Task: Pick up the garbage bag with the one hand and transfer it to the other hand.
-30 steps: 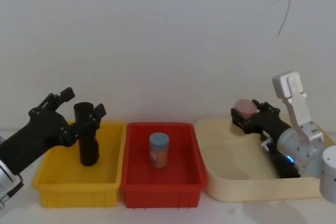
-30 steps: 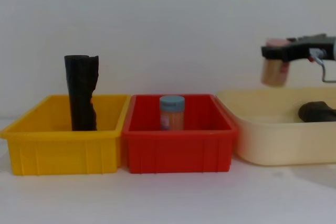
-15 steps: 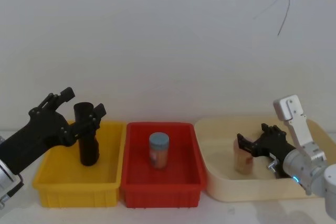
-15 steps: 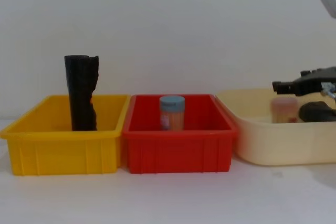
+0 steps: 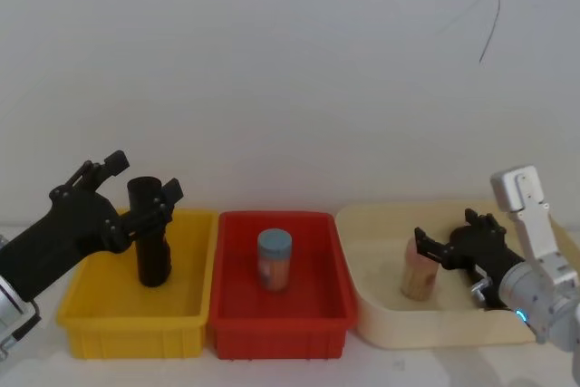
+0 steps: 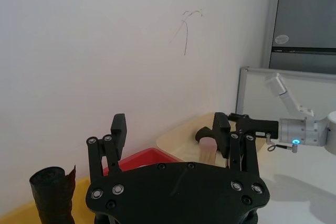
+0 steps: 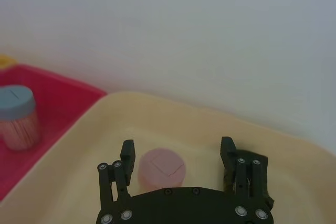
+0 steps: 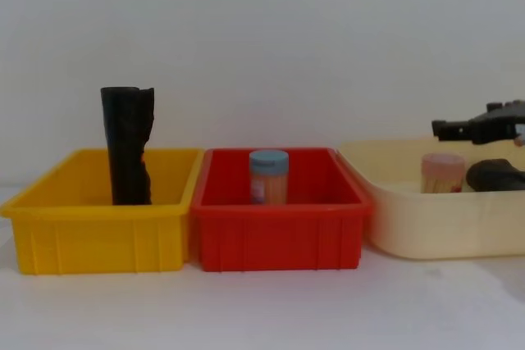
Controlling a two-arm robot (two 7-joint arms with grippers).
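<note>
In the head view you see the tall black roll of crinkled garbage bags (image 5: 152, 233) upright in the yellow plastic bin (image 5: 136, 319). The left black two-finger gripper (image 5: 138, 195) stands spread clear of the roll, holding nothing. The right black two-finger gripper (image 5: 444, 240) sits open just above and to the right of a pink-lidded jar (image 5: 419, 271) in the cream tray (image 5: 381, 314).

In the chest view, the roll (image 8: 127, 145) rises above the bin rim.
</note>
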